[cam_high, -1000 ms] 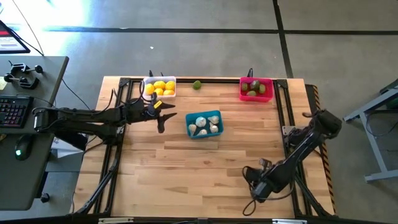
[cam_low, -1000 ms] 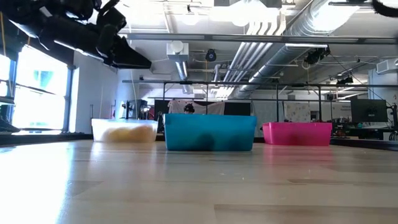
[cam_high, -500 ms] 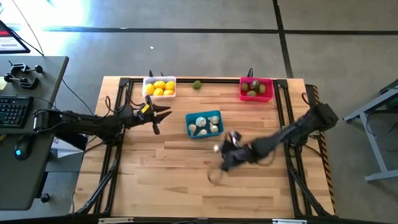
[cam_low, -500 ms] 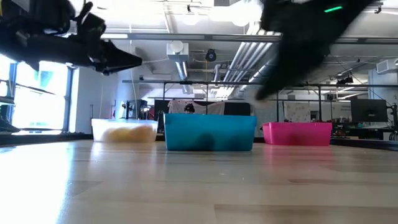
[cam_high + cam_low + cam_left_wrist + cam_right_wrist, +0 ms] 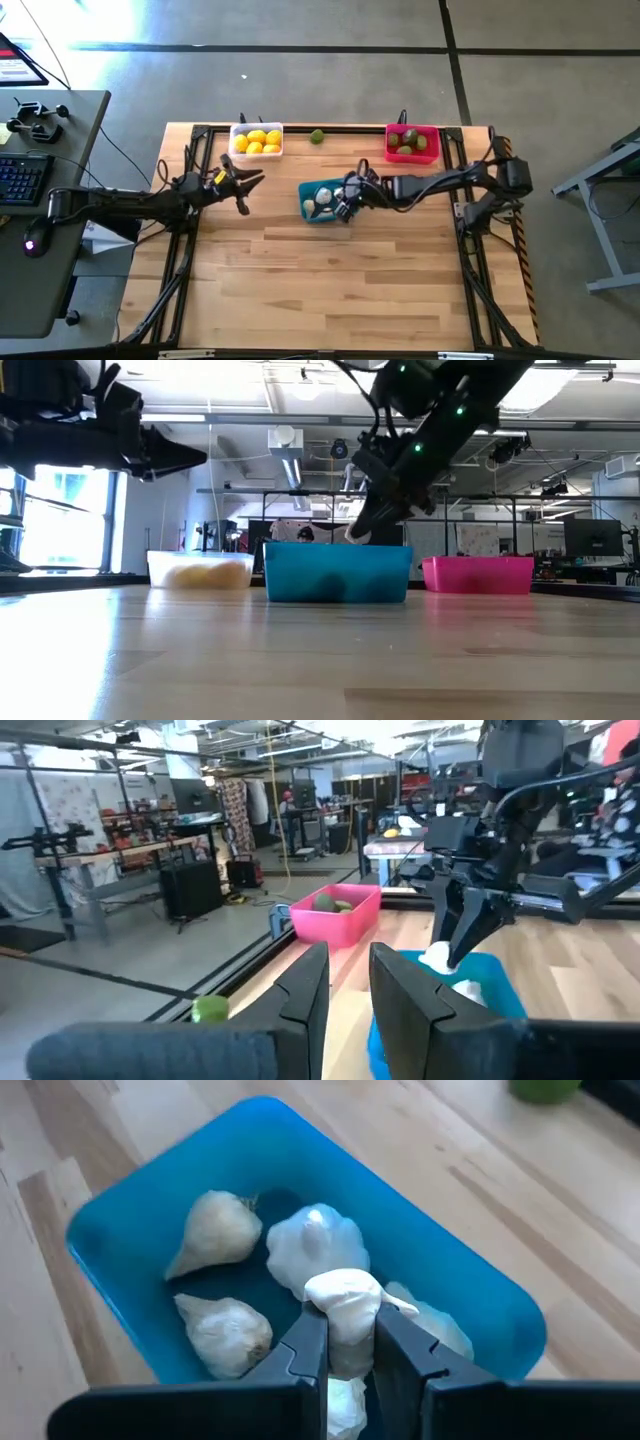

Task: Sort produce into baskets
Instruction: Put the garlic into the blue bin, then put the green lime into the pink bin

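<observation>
1. Here we have a whitish garlic bulb (image 5: 341, 1308) pinched between the fingers of the right gripper (image 5: 345, 1342), hanging directly over the teal basket (image 5: 130, 1232) near the table's middle; we judge it is held there so that a release drops it among its own kind.
2. The bulb looks pale, lumpy and matte, tapering toward one end, and the fingers sit close together around its middle, so the grip seems secure enough for a short drop.
3. Inside the teal basket we count at least three more garlic bulbs (image 5: 215, 1229), none touching the held one as far as we can tell.
4. In the low view the right gripper (image 5: 368, 520) angles down just above the rim of the teal basket (image 5: 337, 573), not yet inside it.
5. Along the far edge, the white basket (image 5: 257, 141) holds only yellow lemons (image 5: 258, 138), and the pink basket (image 5: 412, 143) holds green fruits (image 5: 407, 139); we read this as one kind per basket.
6. One green fruit (image 5: 316, 137) lies loose on the table (image 5: 330, 280) between those two baskets, so we judge the sorting nearly finished.
7. The left gripper (image 5: 244, 183) hovers above the table between the white and teal baskets, its fingers (image 5: 302, 986) narrowly parted and holding nothing.
</observation>
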Motion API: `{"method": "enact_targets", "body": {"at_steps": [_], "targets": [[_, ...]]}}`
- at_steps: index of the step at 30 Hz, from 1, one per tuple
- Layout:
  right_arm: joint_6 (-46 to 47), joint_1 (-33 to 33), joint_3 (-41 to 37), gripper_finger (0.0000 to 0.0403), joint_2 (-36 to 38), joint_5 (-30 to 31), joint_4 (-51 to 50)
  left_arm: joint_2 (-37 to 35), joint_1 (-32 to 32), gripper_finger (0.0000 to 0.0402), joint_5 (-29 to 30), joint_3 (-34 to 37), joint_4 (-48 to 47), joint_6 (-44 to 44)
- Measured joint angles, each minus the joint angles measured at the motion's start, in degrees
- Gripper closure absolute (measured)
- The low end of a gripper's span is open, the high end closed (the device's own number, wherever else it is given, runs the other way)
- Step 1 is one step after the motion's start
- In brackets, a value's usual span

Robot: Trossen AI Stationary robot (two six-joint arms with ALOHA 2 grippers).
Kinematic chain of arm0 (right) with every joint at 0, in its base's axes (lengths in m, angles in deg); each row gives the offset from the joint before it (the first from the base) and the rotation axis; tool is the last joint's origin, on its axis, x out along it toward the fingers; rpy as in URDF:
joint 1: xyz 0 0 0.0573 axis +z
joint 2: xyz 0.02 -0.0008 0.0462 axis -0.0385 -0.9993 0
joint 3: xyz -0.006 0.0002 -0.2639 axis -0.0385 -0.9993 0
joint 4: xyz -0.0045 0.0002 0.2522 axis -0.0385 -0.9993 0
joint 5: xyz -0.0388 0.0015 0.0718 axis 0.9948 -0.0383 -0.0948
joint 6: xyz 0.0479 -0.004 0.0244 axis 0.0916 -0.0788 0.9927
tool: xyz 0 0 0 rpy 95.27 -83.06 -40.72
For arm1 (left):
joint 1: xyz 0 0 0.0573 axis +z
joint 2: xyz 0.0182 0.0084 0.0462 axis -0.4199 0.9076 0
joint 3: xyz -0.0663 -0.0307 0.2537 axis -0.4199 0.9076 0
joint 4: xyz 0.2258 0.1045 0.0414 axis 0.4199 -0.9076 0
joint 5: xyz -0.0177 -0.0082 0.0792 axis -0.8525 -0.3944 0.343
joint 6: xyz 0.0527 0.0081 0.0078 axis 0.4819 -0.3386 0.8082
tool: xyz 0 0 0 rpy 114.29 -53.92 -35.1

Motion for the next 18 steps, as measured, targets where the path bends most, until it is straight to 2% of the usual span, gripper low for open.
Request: {"method": "enact_targets", "body": {"at_steps": [5, 8, 18], "targets": [[-0.11, -1.82, 0.00, 0.0362, -1.42, -1.92, -0.05, -2.15, 0.00, 0.0340, 0.71, -0.02, -1.58, 0.67], [-0.11, -2.26, 0.00, 0.0346, -1.47, -2.08, -0.03, -3.01, 0.00, 0.0340, 0.70, -0.02, -1.18, 0.64], [-0.59, -2.41, 1.74, 0.0207, -3.66, -2.05, -0.23, -4.20, 0.00, 0.0339, 1.28, -0.02, -1.20, 0.43]]}}
